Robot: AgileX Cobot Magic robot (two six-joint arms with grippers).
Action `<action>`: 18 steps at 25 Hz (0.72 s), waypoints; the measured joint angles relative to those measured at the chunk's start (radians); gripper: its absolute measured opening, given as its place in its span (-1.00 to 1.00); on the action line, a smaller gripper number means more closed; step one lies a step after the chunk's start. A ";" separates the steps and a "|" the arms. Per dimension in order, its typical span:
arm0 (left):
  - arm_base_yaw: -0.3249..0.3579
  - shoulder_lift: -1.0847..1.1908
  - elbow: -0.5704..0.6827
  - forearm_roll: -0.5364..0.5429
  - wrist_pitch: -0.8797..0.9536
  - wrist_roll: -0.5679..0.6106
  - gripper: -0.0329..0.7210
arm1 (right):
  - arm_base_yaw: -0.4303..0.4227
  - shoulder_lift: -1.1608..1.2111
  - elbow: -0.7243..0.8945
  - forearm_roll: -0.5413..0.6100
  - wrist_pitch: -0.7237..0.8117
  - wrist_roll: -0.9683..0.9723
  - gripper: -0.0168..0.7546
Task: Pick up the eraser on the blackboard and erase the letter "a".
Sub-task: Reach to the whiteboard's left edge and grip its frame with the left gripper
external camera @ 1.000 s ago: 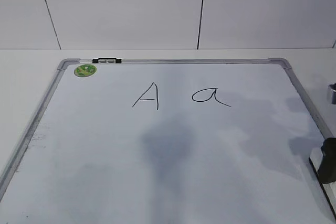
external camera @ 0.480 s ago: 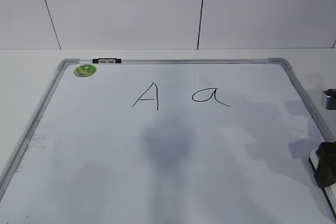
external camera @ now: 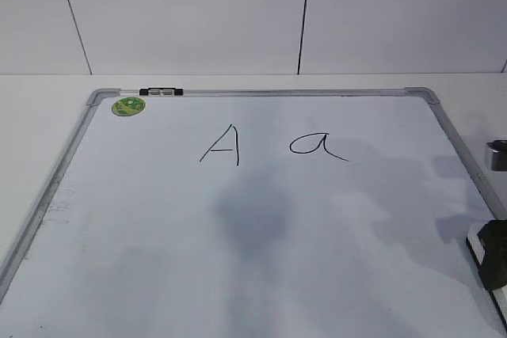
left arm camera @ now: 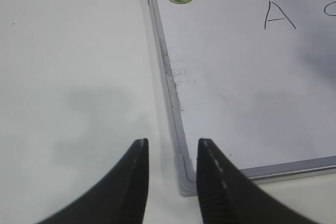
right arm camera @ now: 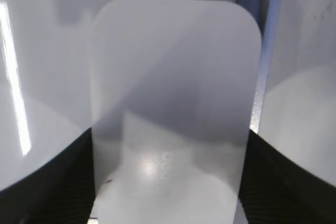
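The eraser [right arm camera: 173,87] is a white rounded block lying at the right edge of the blackboard [external camera: 261,275], a white board with a grey frame; it also shows in the exterior view [external camera: 474,237]. My right gripper [right arm camera: 168,182] is open and low over the eraser, with one black jaw close along each long side. In the exterior view it shows at the right edge [external camera: 495,255]. The letter "a" [external camera: 317,146] is written in thin black marker at the upper middle of the board. My left gripper [left arm camera: 172,153] is open and empty over the board's near left corner.
A capital "A" [external camera: 222,145] stands left of the "a". A round green magnet [external camera: 128,106] and a black clip [external camera: 161,92] sit at the board's top left. The grey metal piece off the board's right edge is part of my right gripper. White table surrounds the board.
My right gripper has sunk lower around the eraser at the board's right edge. The left arm, the board and the letters are unchanged.
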 joint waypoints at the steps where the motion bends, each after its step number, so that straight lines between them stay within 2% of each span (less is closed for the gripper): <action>1: 0.000 0.000 0.000 0.000 0.000 0.000 -0.29 | 0.000 0.000 0.000 0.000 0.002 0.000 0.57; 7: 0.000 0.000 0.000 0.000 0.000 0.000 -0.29 | 0.000 0.000 -0.001 0.000 0.005 0.000 0.50; 18: 0.000 0.000 0.000 0.000 0.000 0.000 -0.29 | 0.000 0.000 -0.002 0.000 0.005 0.000 0.50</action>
